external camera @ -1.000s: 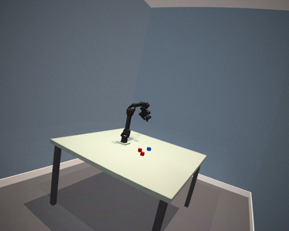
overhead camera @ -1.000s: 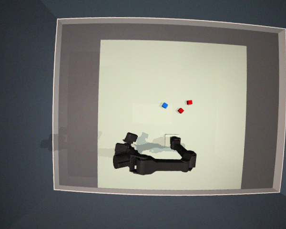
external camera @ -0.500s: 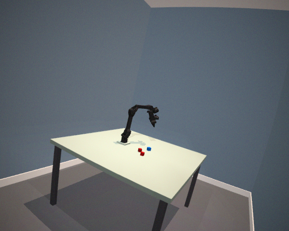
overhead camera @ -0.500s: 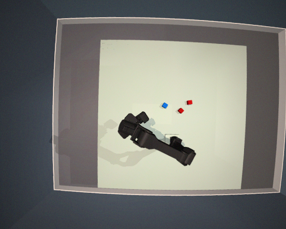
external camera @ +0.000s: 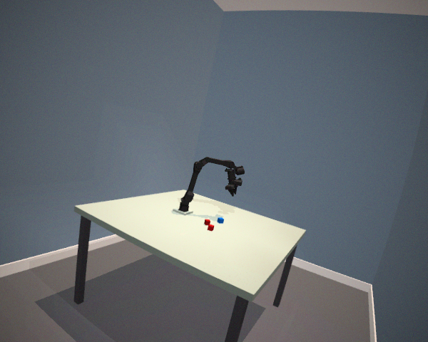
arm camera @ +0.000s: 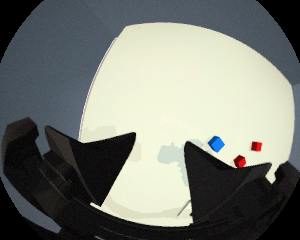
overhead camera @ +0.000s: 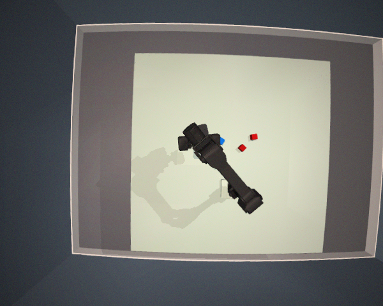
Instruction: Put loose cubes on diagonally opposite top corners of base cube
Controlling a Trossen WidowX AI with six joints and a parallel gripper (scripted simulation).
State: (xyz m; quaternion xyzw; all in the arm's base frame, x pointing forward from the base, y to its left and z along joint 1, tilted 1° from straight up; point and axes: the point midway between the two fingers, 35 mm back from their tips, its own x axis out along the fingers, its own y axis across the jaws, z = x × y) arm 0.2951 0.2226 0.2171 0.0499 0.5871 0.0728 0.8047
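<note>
A blue cube [overhead camera: 222, 140] [external camera: 220, 220] [arm camera: 216, 144] sits on the table, partly hidden by the arm in the top view. One red cube [overhead camera: 242, 147] [external camera: 207, 221] [arm camera: 240, 161] and another red cube [overhead camera: 253, 136] [external camera: 210, 227] [arm camera: 256, 146] lie on the table apart from it and from each other. Nothing rests on the blue cube. My gripper [external camera: 232, 194] [arm camera: 160, 141] is open and empty, high above the table. In the wrist view all three cubes are to the right of the gap between the fingers. The fingertips are hidden in the top view.
The pale table [overhead camera: 284, 204] [external camera: 229, 250] carries the arm's light base plate [overhead camera: 224, 189] [external camera: 187, 211]. The arm arches up from that plate, and its shadow falls across the table. The table's edges drop to the floor [overhead camera: 350, 148].
</note>
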